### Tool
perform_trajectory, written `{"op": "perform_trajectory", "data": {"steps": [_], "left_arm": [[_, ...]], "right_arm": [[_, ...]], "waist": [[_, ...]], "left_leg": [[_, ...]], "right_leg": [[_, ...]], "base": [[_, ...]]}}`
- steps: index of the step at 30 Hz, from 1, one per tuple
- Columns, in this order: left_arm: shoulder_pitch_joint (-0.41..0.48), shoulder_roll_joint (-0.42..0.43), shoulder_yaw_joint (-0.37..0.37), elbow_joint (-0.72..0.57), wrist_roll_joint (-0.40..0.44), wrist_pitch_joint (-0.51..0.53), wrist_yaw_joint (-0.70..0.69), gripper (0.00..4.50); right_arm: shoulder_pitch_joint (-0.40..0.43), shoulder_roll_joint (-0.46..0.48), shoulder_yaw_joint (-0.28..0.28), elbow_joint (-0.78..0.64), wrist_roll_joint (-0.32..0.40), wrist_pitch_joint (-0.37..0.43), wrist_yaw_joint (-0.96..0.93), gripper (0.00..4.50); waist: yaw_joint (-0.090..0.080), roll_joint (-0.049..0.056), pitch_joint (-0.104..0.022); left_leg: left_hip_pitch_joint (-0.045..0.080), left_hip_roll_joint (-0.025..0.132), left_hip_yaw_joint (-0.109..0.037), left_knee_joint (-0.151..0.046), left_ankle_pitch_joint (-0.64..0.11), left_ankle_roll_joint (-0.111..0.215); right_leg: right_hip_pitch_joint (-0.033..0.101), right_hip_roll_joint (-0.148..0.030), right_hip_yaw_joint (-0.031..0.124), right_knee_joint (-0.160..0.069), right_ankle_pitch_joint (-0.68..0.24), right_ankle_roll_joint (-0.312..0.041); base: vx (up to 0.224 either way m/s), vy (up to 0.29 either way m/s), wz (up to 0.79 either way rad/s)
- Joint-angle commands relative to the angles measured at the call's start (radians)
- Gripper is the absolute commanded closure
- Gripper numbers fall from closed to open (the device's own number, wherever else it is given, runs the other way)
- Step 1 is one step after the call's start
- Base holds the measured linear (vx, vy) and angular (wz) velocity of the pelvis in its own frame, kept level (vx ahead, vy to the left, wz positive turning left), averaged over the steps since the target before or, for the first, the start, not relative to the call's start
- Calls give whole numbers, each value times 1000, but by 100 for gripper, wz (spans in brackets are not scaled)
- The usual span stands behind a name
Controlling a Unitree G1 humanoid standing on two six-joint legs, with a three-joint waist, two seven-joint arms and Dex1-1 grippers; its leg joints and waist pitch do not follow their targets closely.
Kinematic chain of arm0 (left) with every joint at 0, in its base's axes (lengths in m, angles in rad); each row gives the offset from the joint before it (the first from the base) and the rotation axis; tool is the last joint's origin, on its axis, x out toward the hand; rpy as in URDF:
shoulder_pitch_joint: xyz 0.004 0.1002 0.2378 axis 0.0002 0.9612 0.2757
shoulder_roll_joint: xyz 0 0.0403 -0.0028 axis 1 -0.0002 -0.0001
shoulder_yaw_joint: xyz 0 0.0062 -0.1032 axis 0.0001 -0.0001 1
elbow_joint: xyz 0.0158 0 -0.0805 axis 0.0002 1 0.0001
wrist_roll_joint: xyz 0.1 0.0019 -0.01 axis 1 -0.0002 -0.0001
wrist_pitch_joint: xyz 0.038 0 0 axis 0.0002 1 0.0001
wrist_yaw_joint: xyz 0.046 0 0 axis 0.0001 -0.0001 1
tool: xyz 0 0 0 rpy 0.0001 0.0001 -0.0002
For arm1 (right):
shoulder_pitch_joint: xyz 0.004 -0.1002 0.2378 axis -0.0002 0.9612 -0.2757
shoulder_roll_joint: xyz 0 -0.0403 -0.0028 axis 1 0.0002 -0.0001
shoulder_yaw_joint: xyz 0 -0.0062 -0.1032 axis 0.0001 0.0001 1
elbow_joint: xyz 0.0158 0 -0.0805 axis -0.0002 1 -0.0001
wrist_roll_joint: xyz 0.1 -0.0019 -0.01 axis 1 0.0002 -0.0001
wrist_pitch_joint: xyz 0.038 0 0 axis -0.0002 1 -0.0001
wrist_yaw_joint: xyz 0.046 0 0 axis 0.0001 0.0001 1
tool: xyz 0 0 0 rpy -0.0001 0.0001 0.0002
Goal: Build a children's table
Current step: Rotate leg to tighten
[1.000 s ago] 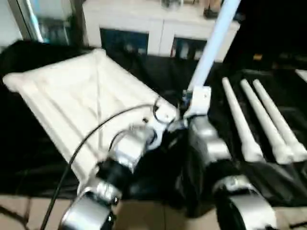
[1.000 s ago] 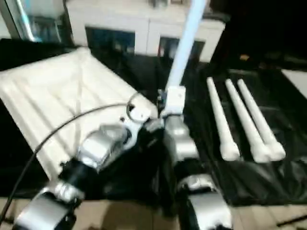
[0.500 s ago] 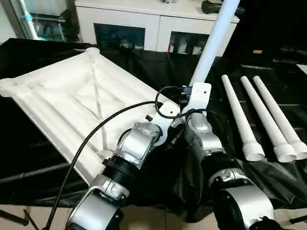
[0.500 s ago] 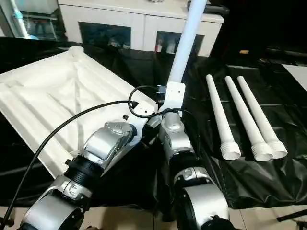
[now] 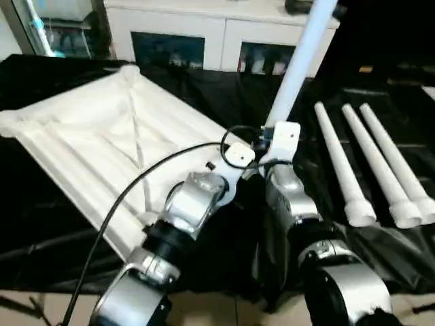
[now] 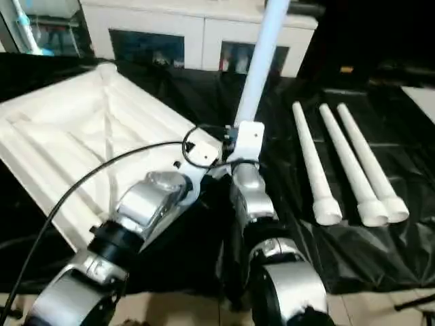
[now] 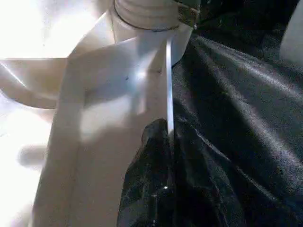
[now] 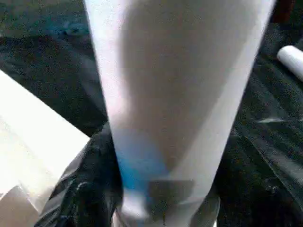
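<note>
At nine o'clock we see the tabletop [image 5: 102, 146] lying ribbed side up on the black-draped bench [image 5: 224, 95]. Our left hand [image 7: 158, 142] has its fingers together, pinching the tabletop's thin edge rib just beside a round corner socket [image 7: 147, 12]. At the centre, one leg [image 5: 299, 61] stands upright in that corner, leaning toward one o'clock; our right hand [image 8: 161, 198] sits around its base, though we cannot tell how tightly. At three o'clock three more legs [image 5: 370, 163] lie side by side on the bench.
</note>
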Motion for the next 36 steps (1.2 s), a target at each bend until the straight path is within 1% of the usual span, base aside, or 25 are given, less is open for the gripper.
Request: {"op": "perform_trajectory", "data": {"steps": [1, 6, 7, 9, 10, 11, 12, 13, 14, 15, 16, 18, 19, 21, 22, 24, 25, 26, 27, 28, 29, 30, 32, 34, 36], "left_arm": [[-10, -4, -11, -55, -28, -35, -33, 450], [-5, 7, -14, -55, -29, -43, -41, 450], [-3, 18, -15, -56, -28, -50, -50, 450], [-3, 22, -16, -57, -28, -53, -52, 450], [-2, 31, -18, -57, -25, -61, -59, 450], [-1, 32, -18, -57, -25, -62, -60, 450], [1, 45, -20, -59, -24, -71, -71, 450], [3, 53, -21, -60, -24, -77, -79, 450], [5, 58, -22, -62, -24, -80, -83, 450], [9, 65, -24, -64, -25, -83, -89, 450], [9, 65, -24, -64, -25, -83, -89, 450], [18, 79, -29, -68, -26, -99, -105, 450], [26, 92, -36, -70, -28, -119, -122, 450], [40, 115, -46, -73, -30, -152, -152, 450], [55, 138, -55, -75, -35, -182, -183, 450], [71, 162, -63, -80, -44, -215, -225, 450], [82, 183, -73, -83, -46, -234, -256, 450], [88, 196, -79, -84, -46, -249, -274, 450], [94, 209, -83, -89, -48, -253, -291, 450], [94, 209, -83, -89, -48, -253, -291, 450], [98, 221, -86, -95, -54, -263, -314, 450], [105, 241, -93, -107, -64, -272, -353, 450], [117, 273, -106, -129, -82, -295, -418, 450], [128, 304, -116, -158, -100, -310, -484, 450], [134, 321, -122, -175, -113, -315, -525, 450]], "right_arm": [[54, -7, -5, 43, 17, 32, 46, 130], [70, -21, 9, -4, 11, 12, 102, 94], [99, -30, 28, -74, 16, -7, 164, 74], [111, -33, 36, -98, 17, -8, 185, 65], [133, -41, 48, -142, 14, -5, 211, 59], [138, -43, 51, -152, 13, -3, 217, 45], [179, -59, 63, -229, 11, 12, 253, 45], [203, -70, 68, -274, 12, 22, 267, 23], [217, -76, 71, -299, 13, 28, 275, 23], [238, -86, 74, -338, 15, 36, 288, 17], [238, -86, 74, -338, 15, 36, 288, 12], [277, -104, 78, -413, 26, 58, 315, 5], [306, -120, 80, -469, 37, 79, 338, 5], [350, -148, 84, -552, 55, 110, 379, 5], [393, -182, 88, -636, 85, 161, 437, 5], [435, -228, 102, -716, 129, 223, 525, 5], [466, -263, 114, -774, 188, 279, 612, 5], [483, -286, 119, -803, 218, 312, 659, 5], [495, -315, 125, -818, 228, 328, 699, 5], [495, -315, 125, -818, 229, 328, 699, 5], [503, -343, 132, -825, 227, 335, 734, 5], [512, -377, 133, -837, 229, 351, 772, 5], [525, -425, 132, -865, 241, 383, 825, 5], [536, -477, 136, -901, 256, 421, 876, 5], [537, -502, 140, -906, 254, 430, 899, 5]], "waist": [[4, 12, -55], [10, 13, -58], [16, 12, -59], [21, 12, -60], [23, 14, -61], [25, 12, -61], [26, 14, -63], [31, 15, -63], [32, 14, -64], [32, 18, -66], [32, 16, -64], [31, 17, -63], [35, 18, -61], [36, 18, -64], [37, 22, -64], [38, 19, -63], [39, 22, -62], [42, 20, -60], [42, 21, -58], [41, 21, -57], [40, 30, -56], [38, 28, -57], [40, 24, -57], [45, 25, -59], [51, 25, -61]], "left_leg": [[24, 77, -18, -77, -64, 89], [26, 80, -18, -71, -29, 122], [25, 79, -17, -67, 2, 142], [27, 80, -16, -64, 27, 161], [27, 80, -17, -63, 32, 164], [27, 80, -16, -61, 42, 172], [27, 80, -17, -61, 48, 173], [27, 80, -17, -57, 70, 184], [27, 79, -18, -55, 91, 194], [28, 79, -19, -55, 98, 197], [27, 79, -18, -54, 93, 200], [24, 78, -17, -56, 64, 193], [25, 79, -18, -57, 42, 186], [27, 81, -18, -58, 31, 176], [26, 78, -20, -58, 25, 174], [24, 78, -19, -59, 7, 173], [24, 79, -18, -61, -24, 165], [23, 79, -18, -62, -57, 160], [23, 79, -18, -64, -72, 155], [22, 79, -18, -67, -107, 135], [26, 80, -18, -70, -132, 108], [27, 78, -17, -70, -147, 100], [25, 78, -16, -71, -145, 82], [27, 79, -16, -69, -129, 87], [29, 78, -14, -66, -101, 96]], "right_leg": [[37, -71, 45, -42, 183, -273], [38, -71, 44, -38, 184, -300], [41, -71, 44, -36, 207, -303], [39, -71, 44, -33, 218, -312], [39, -73, 44, -31, 217, -315], [40, -73, 44, -31, 217, -318], [40, -73, 44, -29, 216, -322], [42, -73, 44, -27, 234, -317], [42, -71, 43, -26, 248, -316], [41, -71, 43, -24, 250, -319], [41, -71, 43, -25, 240, -322], [42, -70, 43, -30, 199, -325], [43, -70, 45, -33, 177, -316], [43, -69, 46, -31, 172, -315], [45, -66, 45, -33, 165, -309], [47, -67, 46, -35, 153, -304], [47, -69, 47, -38, 120, -301], [51, -70, 49, -42, 81, -293], [49, -70, 49, -44, 59, -291], [46, -70, 50, -48, 2, -283], [39, -70, 51, -51, -45, -283], [39, -67, 50, -55, -63, -280], [40, -66, 51, -54, -76, -271], [39, -66, 52, -51, -57, -267], [37, -65, 51, -45, -21, -272]], "base": [[0, 0, 0], [0, 0, 0], [0, 0, 0], [0, 0, 0], [0, 0, 0], [0, 0, 0], [0, 0, 0], [0, 0, 0], [0, 0, 0], [0, 0, 0], [0, 0, 0], [0, 0, 0], [0, 0, 0], [0, 0, 0], [0, 0, 0], [0, 0, 0], [0, 0, 0], [0, 0, 0], [0, 0, 0], [0, 0, 0], [0, 0, 0], [0, 0, 0], [0, 0, 0], [0, 0, 0], [0, 0, 0]]}}
